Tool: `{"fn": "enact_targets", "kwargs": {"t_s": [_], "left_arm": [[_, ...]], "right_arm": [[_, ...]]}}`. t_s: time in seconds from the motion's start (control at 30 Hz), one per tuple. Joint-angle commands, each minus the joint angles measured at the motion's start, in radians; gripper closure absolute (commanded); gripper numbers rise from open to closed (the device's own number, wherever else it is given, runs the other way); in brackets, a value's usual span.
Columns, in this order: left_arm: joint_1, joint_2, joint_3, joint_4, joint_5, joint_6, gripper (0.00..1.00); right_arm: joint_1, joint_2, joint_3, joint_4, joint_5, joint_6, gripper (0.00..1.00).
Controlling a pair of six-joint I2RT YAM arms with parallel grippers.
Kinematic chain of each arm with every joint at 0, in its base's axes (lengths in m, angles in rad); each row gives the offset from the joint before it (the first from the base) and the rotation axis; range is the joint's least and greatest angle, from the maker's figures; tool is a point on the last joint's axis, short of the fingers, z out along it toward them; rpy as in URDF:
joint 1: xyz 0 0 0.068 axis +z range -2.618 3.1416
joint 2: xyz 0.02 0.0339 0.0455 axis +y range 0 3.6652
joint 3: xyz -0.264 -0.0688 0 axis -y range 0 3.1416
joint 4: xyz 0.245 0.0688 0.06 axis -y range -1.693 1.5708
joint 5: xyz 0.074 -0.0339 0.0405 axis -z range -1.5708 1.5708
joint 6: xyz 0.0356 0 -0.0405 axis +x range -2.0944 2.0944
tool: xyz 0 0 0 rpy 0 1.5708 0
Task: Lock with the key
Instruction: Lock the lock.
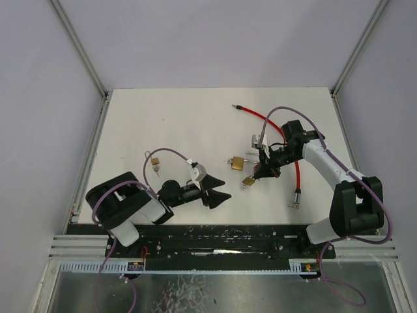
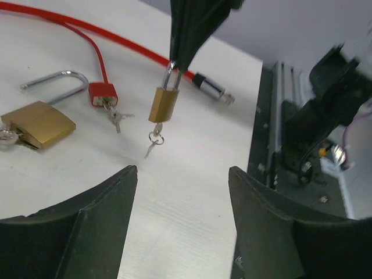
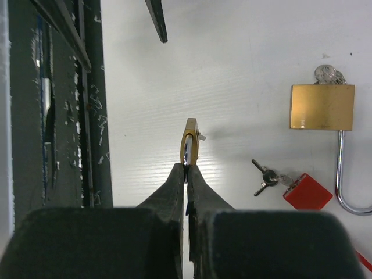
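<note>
- Top view: the right tool (image 1: 257, 171) is clamped on the small padlock (image 1: 249, 180) and holds it well above the tabletop (image 1: 163, 117), right of centre. The left tool (image 1: 219, 188) is moving near it on the left, its 2 fingers apart with nothing between them. The big padlock (image 1: 238, 163) lies just beside, on the far side. A wide swing by either arm could knock it or snag the red cable (image 1: 287, 140).
- Left wrist view: the small padlock (image 2: 164, 104) hangs body-down by its shackle from the right tool's closed tips. Its keys (image 2: 154, 139) dangle on a ring underneath. They are tiny and look free to swing, so the left fingers (image 2: 104, 203) might close on the ring or a spare key rather than the 1 that turns the lock. A sideways nudge would likely pivot the padlock in that thin grip.
- Right wrist view: only the very tips pinch the shackle, and the padlock (image 3: 190, 142) is seen edge-on. Whether the shackle is pushed home I cannot tell. Twisting a key against so narrow a hold could spin the padlock or pull it free. A drop would land it near the red lock (image 3: 307, 192) and its own keys (image 3: 264, 176), where the wrong key is easy to pick up.
</note>
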Motion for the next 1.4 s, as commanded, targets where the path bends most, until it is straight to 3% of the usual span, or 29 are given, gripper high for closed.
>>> {"fn": "enact_targets", "kwargs": {"t_s": [0.0, 0.13, 0.2, 0.47, 0.8, 1.0, 1.37], "left_arm": [[0.045, -0.145, -0.035, -0.041, -0.070, -0.255, 0.37], [0.059, -0.261, 0.004, -0.299, -0.025, -0.388, 0.39], [0.053, -0.295, 0.002, -0.353, -0.031, -0.409, 0.41], [-0.078, -0.378, 0.064, -0.617, -0.294, -0.333, 0.42], [-0.136, -0.246, 0.148, -0.571, -0.351, -0.365, 0.43], [-0.139, -0.208, 0.178, -0.564, -0.373, -0.299, 0.49], [-0.139, -0.169, 0.205, -0.529, -0.296, -0.235, 0.59]], "right_arm": [[-0.018, -0.043, 0.056, -0.074, -0.160, 0.061, 1.00], [-0.023, -0.062, 0.055, -0.069, -0.200, 0.098, 1.00], [-0.023, -0.069, 0.055, -0.065, -0.208, 0.109, 1.00], [-0.023, -0.063, 0.046, -0.043, -0.249, 0.166, 1.00], [-0.023, -0.051, 0.039, -0.066, -0.259, 0.136, 1.00], [-0.023, -0.015, 0.062, -0.130, -0.271, 0.077, 1.00], [-0.022, 0.002, 0.071, -0.157, -0.277, 0.052, 1.00]]}}
